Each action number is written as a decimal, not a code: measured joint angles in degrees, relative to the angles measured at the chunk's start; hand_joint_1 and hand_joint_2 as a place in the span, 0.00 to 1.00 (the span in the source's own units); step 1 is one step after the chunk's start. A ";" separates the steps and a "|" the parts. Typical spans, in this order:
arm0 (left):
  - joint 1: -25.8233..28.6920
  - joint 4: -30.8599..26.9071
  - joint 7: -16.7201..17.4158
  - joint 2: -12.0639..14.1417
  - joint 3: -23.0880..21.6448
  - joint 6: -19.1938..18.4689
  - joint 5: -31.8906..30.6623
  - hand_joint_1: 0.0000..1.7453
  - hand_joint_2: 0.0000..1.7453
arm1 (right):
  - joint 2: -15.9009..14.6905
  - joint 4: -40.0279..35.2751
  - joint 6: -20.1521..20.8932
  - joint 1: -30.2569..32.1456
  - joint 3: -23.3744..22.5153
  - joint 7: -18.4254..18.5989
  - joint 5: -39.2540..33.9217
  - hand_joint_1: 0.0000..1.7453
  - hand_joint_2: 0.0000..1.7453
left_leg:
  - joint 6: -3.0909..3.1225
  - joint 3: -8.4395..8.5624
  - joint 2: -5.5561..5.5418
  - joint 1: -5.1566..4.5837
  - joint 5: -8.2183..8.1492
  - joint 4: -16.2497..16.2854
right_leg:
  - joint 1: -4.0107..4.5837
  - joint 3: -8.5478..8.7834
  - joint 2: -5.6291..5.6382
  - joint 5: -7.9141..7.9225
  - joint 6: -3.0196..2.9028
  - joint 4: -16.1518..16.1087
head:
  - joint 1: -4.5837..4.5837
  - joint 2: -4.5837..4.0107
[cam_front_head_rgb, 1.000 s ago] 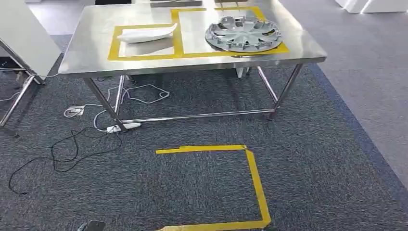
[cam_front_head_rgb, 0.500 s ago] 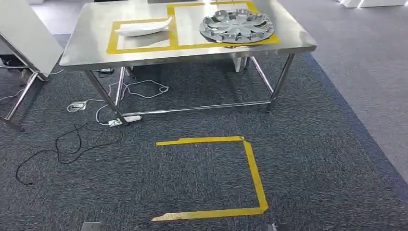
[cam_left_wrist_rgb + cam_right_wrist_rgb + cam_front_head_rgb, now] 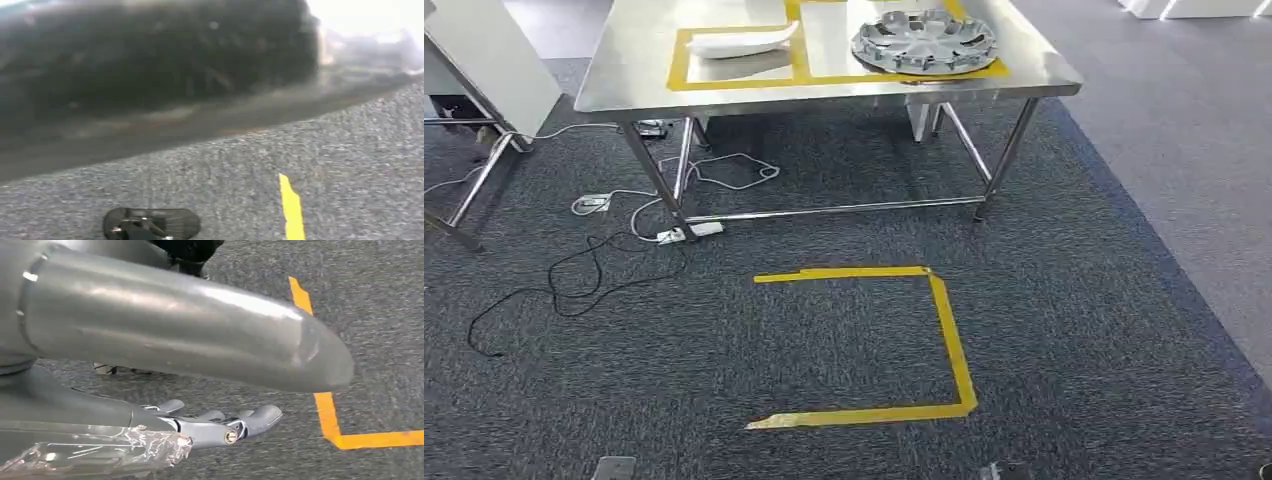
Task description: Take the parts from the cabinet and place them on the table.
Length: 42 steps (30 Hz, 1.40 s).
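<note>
On the steel table [image 3: 824, 92] ahead of me lie two parts inside yellow tape frames. A white curved part [image 3: 742, 41] lies on the left and a silver hubcap [image 3: 924, 42] on the right. My right hand [image 3: 215, 427] hangs over the carpet with its thick grey thumb [image 3: 175, 330] and its fingers stretched out, holding nothing. The left wrist view is blurred and looks down at the carpet and a piece of yellow tape [image 3: 292, 210].
A yellow tape square [image 3: 954, 340] marks the grey carpet in front of the table. Cables [image 3: 594, 270] and a power strip [image 3: 689, 232] lie on the floor by the table's left legs. A second table [image 3: 484, 60] stands at the far left.
The whole picture has shifted: the table and the floor tape now sit higher and slightly to the right, so the camera has moved. The parts lie as before.
</note>
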 joint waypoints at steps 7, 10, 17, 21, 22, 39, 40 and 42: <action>0.51 0.00 -0.11 -0.04 0.35 -0.35 -0.35 0.00 0.00 | 0.00 -0.15 -0.31 0.00 -0.37 0.94 -0.46 0.00 0.00 | -2.43 -2.23 -0.25 0.27 -4.25 2.80 | 0.18 -0.36 -0.32 1.06 -2.41 -5.65 | -0.10 0.00; 0.42 0.00 -0.20 0.00 0.37 -0.98 -1.07 0.00 0.00 | 0.00 -0.15 -0.61 0.20 -0.46 1.59 -0.48 0.00 0.00 | -2.88 -4.43 -0.25 0.30 -11.53 15.14 | 0.20 -3.16 -0.82 3.16 -2.66 -5.52 | -0.28 0.00; -0.17 0.00 -0.20 0.09 0.37 -0.96 -2.62 0.00 0.00 | 0.00 -0.13 -1.18 0.54 -0.61 3.04 -0.46 0.00 0.00 | -1.84 9.15 3.14 -0.08 -7.36 1.00 | 0.58 -7.94 -4.32 5.56 -1.25 -2.39 | -0.24 0.00; 0.42 0.02 -0.22 0.04 0.52 -0.44 -3.30 0.00 0.00 | -0.04 -0.15 -1.38 0.38 -0.68 3.45 -0.48 0.00 0.00 | 0.22 8.25 1.29 0.19 -7.66 -0.48 | 0.27 -9.71 -4.43 5.02 0.17 -0.83 | -0.37 0.00; 0.49 0.02 -0.22 0.04 0.63 -0.30 -3.45 0.00 0.00 | -0.04 -0.13 -1.38 0.46 -0.70 3.50 -0.48 0.00 0.00 | 0.64 7.79 0.79 0.19 -7.21 -0.45 | 0.14 -10.77 -2.11 2.43 0.49 2.05 | -0.13 0.00; 0.05 0.07 -0.28 -0.74 1.40 0.37 -4.24 0.00 0.00 | -0.42 -0.17 -1.20 0.84 -0.81 3.85 -0.46 0.00 0.00 | -2.06 -1.76 -1.73 -0.15 -10.66 11.05 | 0.11 -3.90 -0.47 3.53 -2.98 -4.70 | -0.94 0.00; 0.08 0.07 -0.28 -0.72 1.40 0.37 -4.35 0.00 0.00 | -0.44 -0.17 -1.20 1.01 -0.81 3.87 -0.46 0.00 0.00 | -2.44 -3.41 -1.35 0.10 -12.37 15.04 | 0.13 -4.14 -1.36 3.54 -2.96 -4.60 | -0.94 0.00; 0.31 0.07 -0.28 -0.74 1.42 0.39 -4.63 0.00 0.00 | -0.44 -0.17 -1.20 1.04 -0.81 3.91 -0.46 0.00 0.00 | -3.06 -3.44 -1.05 0.56 -11.96 16.57 | 0.08 -4.70 -2.95 3.59 -2.87 -4.13 | -0.98 0.00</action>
